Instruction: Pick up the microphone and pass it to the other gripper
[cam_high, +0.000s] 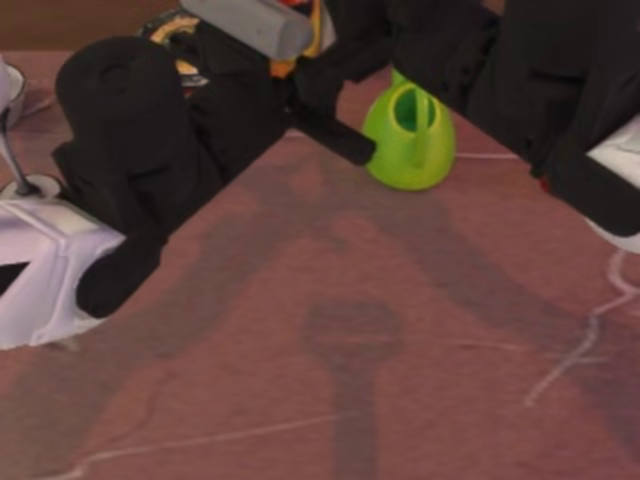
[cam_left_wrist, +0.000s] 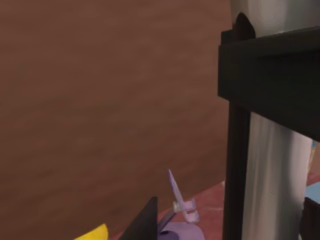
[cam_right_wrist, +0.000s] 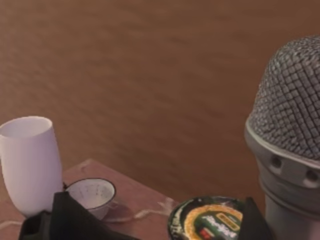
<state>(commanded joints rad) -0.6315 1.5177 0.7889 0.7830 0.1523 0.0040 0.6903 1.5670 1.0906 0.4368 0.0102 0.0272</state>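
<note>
**Microphone held high between two arms**

The left gripper (cam_high: 272, 95) and the right gripper (cam_high: 345, 62) meet far above the red-brown table (cam_high: 400, 350), tips almost touching. Whether either is spread or pinched cannot be told. The silver-grey microphone with a mesh ball head (cam_right_wrist: 290, 100) sits right at both wrists. A black bar crosses its barrel in the left wrist view, so one gripper likely clamps it. I judge the height is for clearance. Just below lies a bright green plastic watering can (cam_high: 410, 135). Beyond are a round printed-lid noodle cup (cam_right_wrist: 212, 220) and a tall white cup (cam_right_wrist: 30, 160).
</note>
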